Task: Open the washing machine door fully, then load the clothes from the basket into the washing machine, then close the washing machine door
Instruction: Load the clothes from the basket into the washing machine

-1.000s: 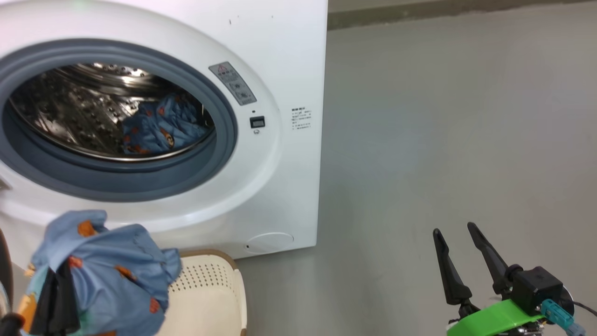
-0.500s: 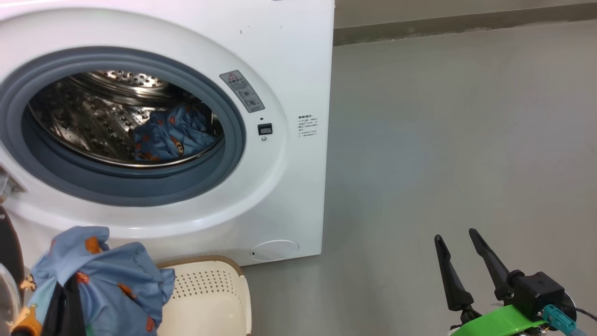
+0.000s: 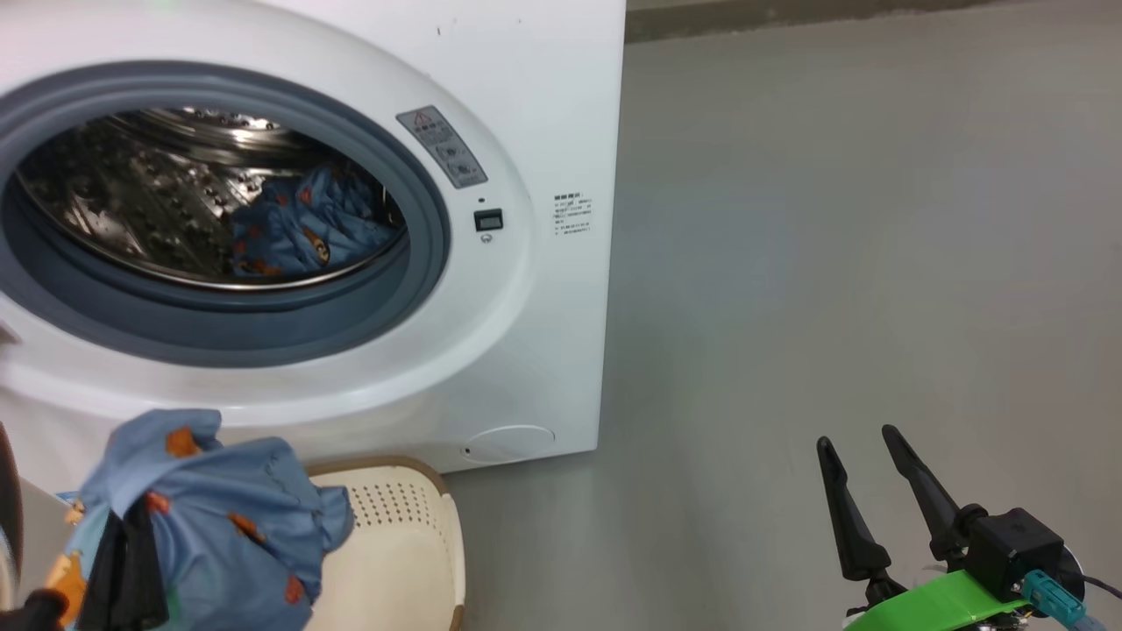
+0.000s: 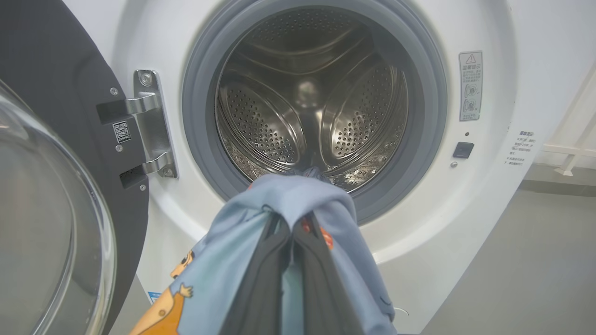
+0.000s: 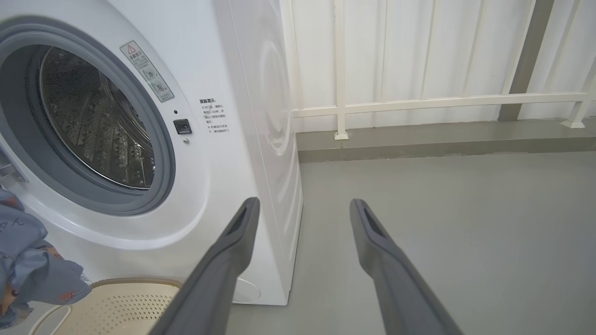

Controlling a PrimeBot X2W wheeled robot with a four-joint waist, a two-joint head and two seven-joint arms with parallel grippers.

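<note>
One big white washing machine [image 3: 543, 105] takes up the most room. It stands on the grey floor [image 3: 833, 219] close to the floor's far edge, where a low kerb [image 5: 419, 139] runs beneath a white railing [image 5: 419, 100]. The washing machine door [image 4: 60, 74], a wide black rim round a bulging clear glass bowl, is swung open to the left on a steel hinge [image 4: 151, 123], away from the opening. Inside the grey gasket [image 3: 421, 228] the perforated steel drum [image 4: 307, 102] lies exposed. One piece of the clothes [image 3: 302, 228], light blue with orange motifs, rests low in its right side. The cream basket [image 3: 399, 543] with its brown rim stands on the floor just before the machine's front, below the opening. The left end effector [image 4: 293, 230] is clamped on a second blue piece [image 3: 219, 517], its two dark fingers pinched together with fabric draped over their tips. It holds this bundle in the air over the basket's left side, below the lip of the opening and outside the drum. The right end effector [image 3: 857, 438] hangs well apart over the floor to the right of the machine, its fingers spread wide and empty. On the machine's front, a grey warning label [image 3: 441, 147] sits right of the gasket, a small black latch slot [image 3: 488, 219] lies under it, and a round white flap [image 3: 511, 438] is near the lower right corner.
</note>
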